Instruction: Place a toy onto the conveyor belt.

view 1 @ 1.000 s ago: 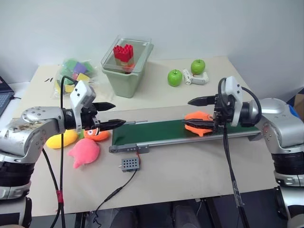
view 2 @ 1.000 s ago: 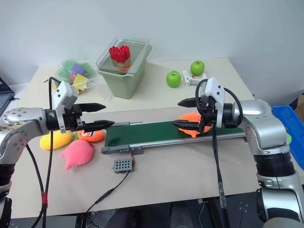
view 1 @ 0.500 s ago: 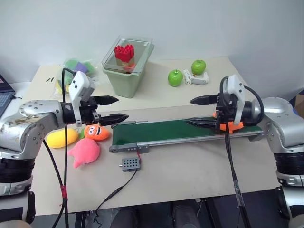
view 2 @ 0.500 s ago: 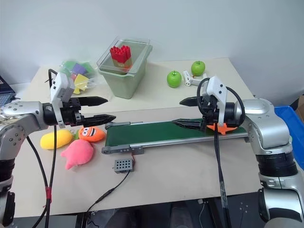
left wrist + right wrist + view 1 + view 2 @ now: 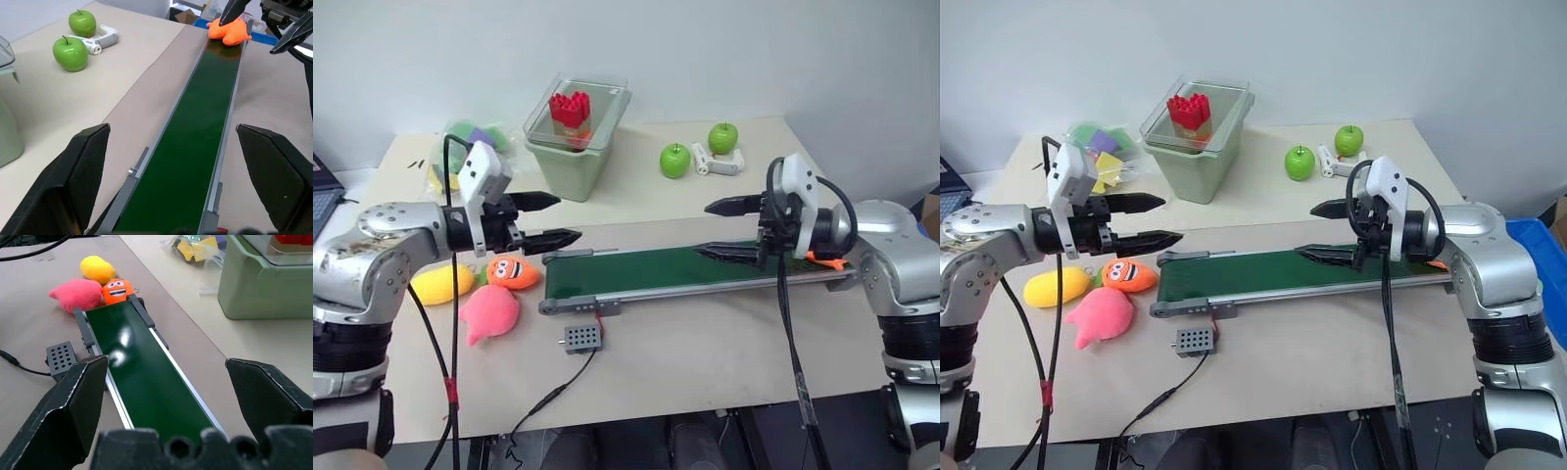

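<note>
The toy (image 5: 227, 30) is a plain orange plush lying on the far right end of the conveyor belt (image 5: 646, 272); from the head only a sliver of it (image 5: 827, 260) shows behind my right wrist. My right gripper (image 5: 705, 229) hovers open over the right half of the dark green belt, pointing left, with nothing between its fingers. The toy lies behind it, apart from the fingers. My left gripper (image 5: 563, 217) is open and empty, held above the belt's left end and pointing right.
Left of the belt lie a small orange plush with a face (image 5: 512, 271), a pink plush (image 5: 489, 311) and a yellow one (image 5: 440, 284). A grey box (image 5: 579, 338) sits in front. Behind stand a green bin (image 5: 573, 147) and two apples (image 5: 674, 160).
The toy has travelled right along the belt, from under my right gripper's fingers to the belt's right end. My left gripper has risen slightly. The right gripper has stayed in place, open.
</note>
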